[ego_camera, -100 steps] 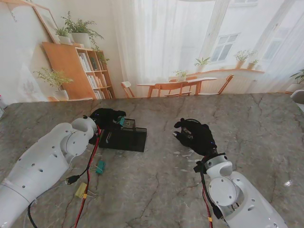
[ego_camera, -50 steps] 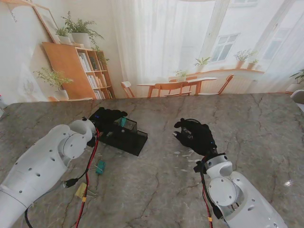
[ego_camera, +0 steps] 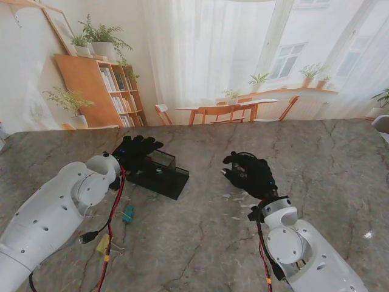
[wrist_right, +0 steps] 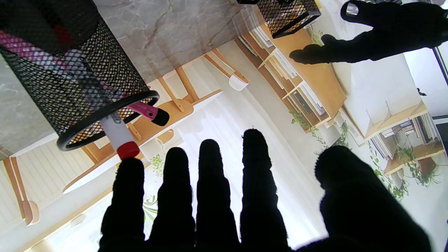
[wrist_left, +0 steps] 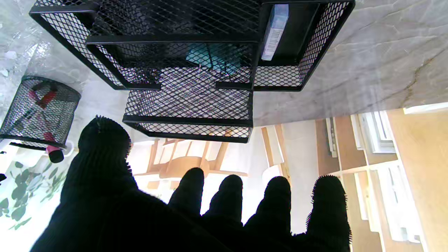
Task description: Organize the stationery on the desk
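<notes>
A black mesh desk organizer [ego_camera: 159,175] stands left of centre, and the left wrist view shows its compartments [wrist_left: 189,45] from close by. A teal clip [wrist_left: 210,59] lies in its middle compartment, and a small white and blue box [wrist_left: 274,31] in a side one. My left hand [ego_camera: 137,149] hovers over the organizer's far left corner, fingers [wrist_left: 190,185] spread, holding nothing. My right hand [ego_camera: 249,173] is open at the table's middle, fingers [wrist_right: 210,175] partly curled, beside a black mesh pen cup [wrist_right: 70,80] with pink and red-capped pens.
A green binder clip [ego_camera: 127,213] and a yellow clip [ego_camera: 103,243] lie on the marble nearer to me than the organizer, beside the left arm's red cable [ego_camera: 111,225]. The pen cup [wrist_left: 38,112] also shows in the left wrist view.
My left hand, which held a teal clip over the organizer, has spread its fingers and the clip now lies inside. The organizer turned slightly. The right hand has not moved.
</notes>
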`<state>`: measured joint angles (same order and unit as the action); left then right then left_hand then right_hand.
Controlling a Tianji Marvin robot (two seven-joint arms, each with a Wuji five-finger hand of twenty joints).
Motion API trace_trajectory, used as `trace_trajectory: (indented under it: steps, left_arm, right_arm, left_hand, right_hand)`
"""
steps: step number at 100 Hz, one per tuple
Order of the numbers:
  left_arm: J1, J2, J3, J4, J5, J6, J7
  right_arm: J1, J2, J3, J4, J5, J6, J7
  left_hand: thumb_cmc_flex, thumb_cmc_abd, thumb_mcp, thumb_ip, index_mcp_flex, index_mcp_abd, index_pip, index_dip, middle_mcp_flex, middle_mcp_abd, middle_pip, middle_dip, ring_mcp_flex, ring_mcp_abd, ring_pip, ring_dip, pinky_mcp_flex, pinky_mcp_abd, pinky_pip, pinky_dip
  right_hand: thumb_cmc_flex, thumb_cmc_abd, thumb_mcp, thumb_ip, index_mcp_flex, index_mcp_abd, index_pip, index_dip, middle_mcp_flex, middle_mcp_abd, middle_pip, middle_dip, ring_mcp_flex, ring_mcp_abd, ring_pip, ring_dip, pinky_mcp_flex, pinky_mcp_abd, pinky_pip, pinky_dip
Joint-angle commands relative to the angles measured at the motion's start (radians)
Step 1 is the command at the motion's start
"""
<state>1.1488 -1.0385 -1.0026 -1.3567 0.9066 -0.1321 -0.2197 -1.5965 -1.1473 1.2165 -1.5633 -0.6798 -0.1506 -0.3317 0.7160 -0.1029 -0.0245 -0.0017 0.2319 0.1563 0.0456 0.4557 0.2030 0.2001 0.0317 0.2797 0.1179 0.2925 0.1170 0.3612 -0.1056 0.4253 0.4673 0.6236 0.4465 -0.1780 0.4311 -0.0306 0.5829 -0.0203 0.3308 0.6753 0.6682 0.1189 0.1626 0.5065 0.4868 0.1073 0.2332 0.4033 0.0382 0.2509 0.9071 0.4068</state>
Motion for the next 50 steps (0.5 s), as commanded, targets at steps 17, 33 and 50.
trace_trajectory:
  steps: [17,33,50]
  left_arm:
    - [0.034,-0.001,-0.037,-0.052,0.015,-0.021,0.024]
    - [0.070,-0.002,-0.082,-0.107,0.031,-0.038,0.039]
    - [0.126,-0.003,-0.140,-0.178,0.053,-0.057,0.061]
  right_arm:
    - [-0.002,-0.002,-0.001,0.003,0.001,-0.002,0.014]
    - [-0.002,-0.002,0.000,0.003,0.001,-0.003,0.012]
    - [-0.003,-0.002,0.001,0.003,0.001,-0.004,0.009]
  left_hand:
    - [-0.026,0.064,-0.005,-0.031,-0.053,0.009,-0.018,-0.025,-0.055,0.022,-0.015,-0.018,-0.078,0.016,-0.025,-0.049,-0.028,0.032,-0.143,-0.038]
    - [-0.012,0.073,-0.004,-0.032,-0.049,0.014,-0.016,-0.027,-0.049,0.024,-0.012,-0.019,-0.075,0.018,-0.022,-0.052,-0.025,0.028,-0.147,-0.029]
    - [-0.002,0.080,-0.006,-0.033,-0.046,0.014,-0.013,-0.027,-0.043,0.023,-0.010,-0.019,-0.070,0.017,-0.020,-0.054,-0.021,0.027,-0.149,-0.021]
  right_hand:
    - [0.002,0.027,-0.020,0.005,0.019,0.002,0.003,0.020,0.006,0.003,0.012,0.015,-0.013,-0.012,-0.002,0.012,-0.007,-0.001,0.011,0.015]
    - [0.003,0.026,-0.020,0.006,0.016,0.000,0.001,0.020,0.005,0.003,0.012,0.014,-0.012,-0.012,-0.001,0.012,-0.007,-0.001,0.011,0.015]
    - [0.002,0.026,-0.020,0.005,0.018,0.001,0.002,0.020,0.005,0.004,0.011,0.014,-0.013,-0.013,-0.002,0.012,-0.008,-0.001,0.010,0.014]
